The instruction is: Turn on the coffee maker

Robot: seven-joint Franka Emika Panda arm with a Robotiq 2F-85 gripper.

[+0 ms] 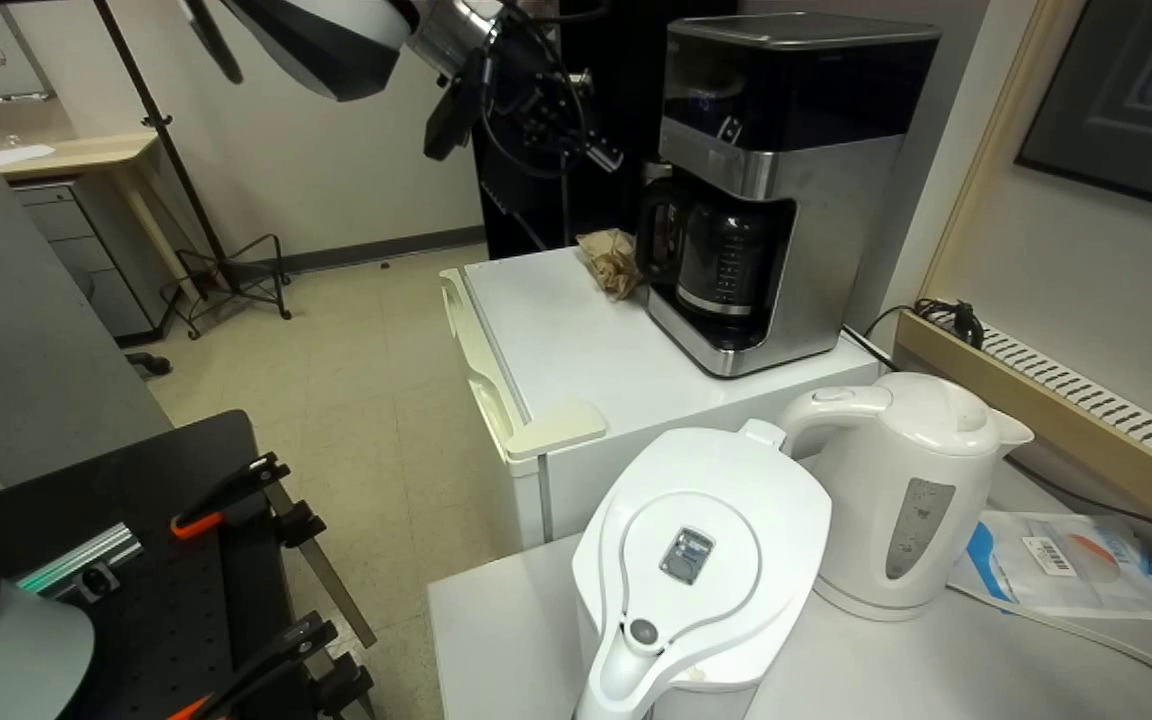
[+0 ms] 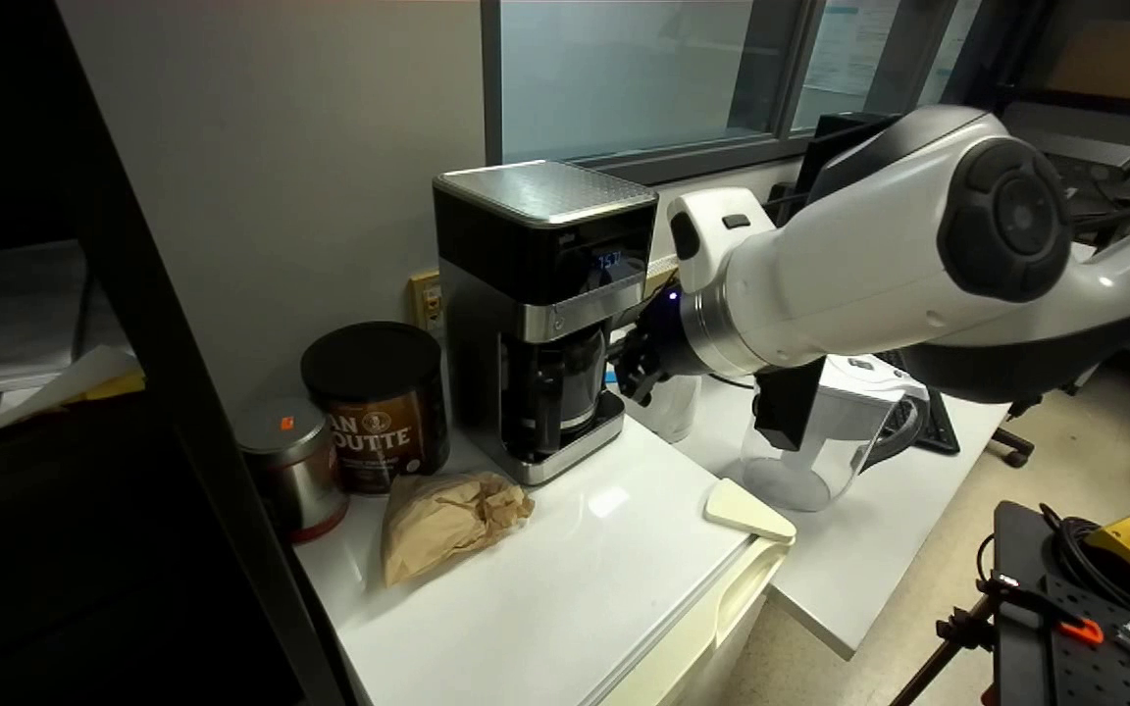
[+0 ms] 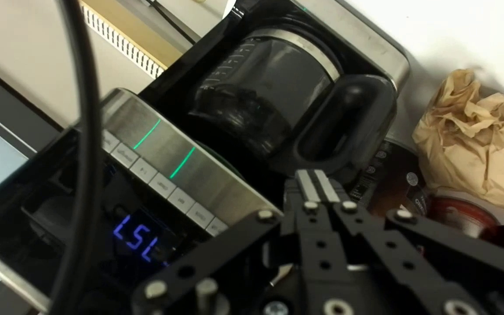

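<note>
The coffee maker, a tall black and silver machine, stands on a white fridge top in both exterior views point(image 1: 826, 230) point(image 2: 472, 343). Its silver panel point(image 3: 210, 175) with a row of buttons point(image 3: 162, 186) and a lit blue display point(image 3: 136, 236) fills the left of the wrist view. Two thin green lines show on the panel. The dark glass carafe point(image 3: 274, 83) sits in its base. My gripper point(image 3: 316, 186) is shut and empty. In an exterior view its tips point(image 1: 604, 155) are in front of the machine, near panel height. I see no contact with the buttons.
A crumpled paper bag point(image 2: 452, 520) and two cans point(image 2: 379, 412) point(image 2: 290, 471) stand by the machine on the fridge top point(image 2: 565, 588). A white filter pitcher point(image 1: 706, 560) and white kettle point(image 1: 896, 500) stand on the adjoining table. A cable point(image 3: 83, 131) crosses the wrist view.
</note>
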